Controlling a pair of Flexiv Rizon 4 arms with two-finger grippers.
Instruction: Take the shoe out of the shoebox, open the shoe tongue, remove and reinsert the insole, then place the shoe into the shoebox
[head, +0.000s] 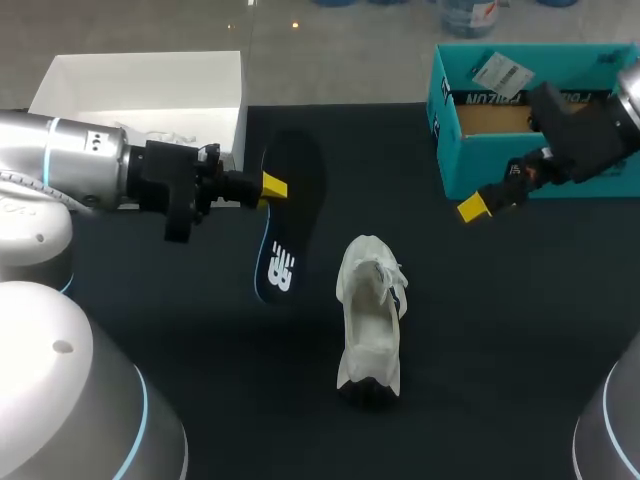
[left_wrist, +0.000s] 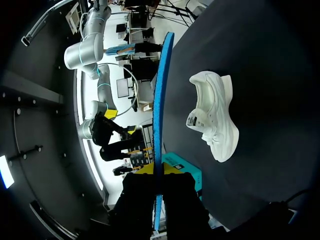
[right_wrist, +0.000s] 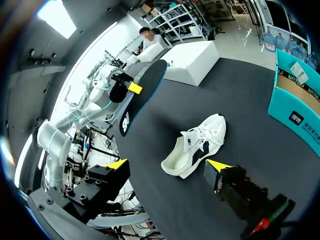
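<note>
Can make out only one yellow tip of the left claw (head: 277, 186) from above — the other hidden behind the insole (head: 290, 215). Cannot see the whole shoebox (head: 480, 160) — cut off at the head view's right edge, partly covered by the right arm (head: 585, 135).

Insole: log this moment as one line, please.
left pincer: shut on insole, held above table | right pincer: open, empty, near shoebox | shoe: on table, outside shoebox | insole not yet reinserted
</note>
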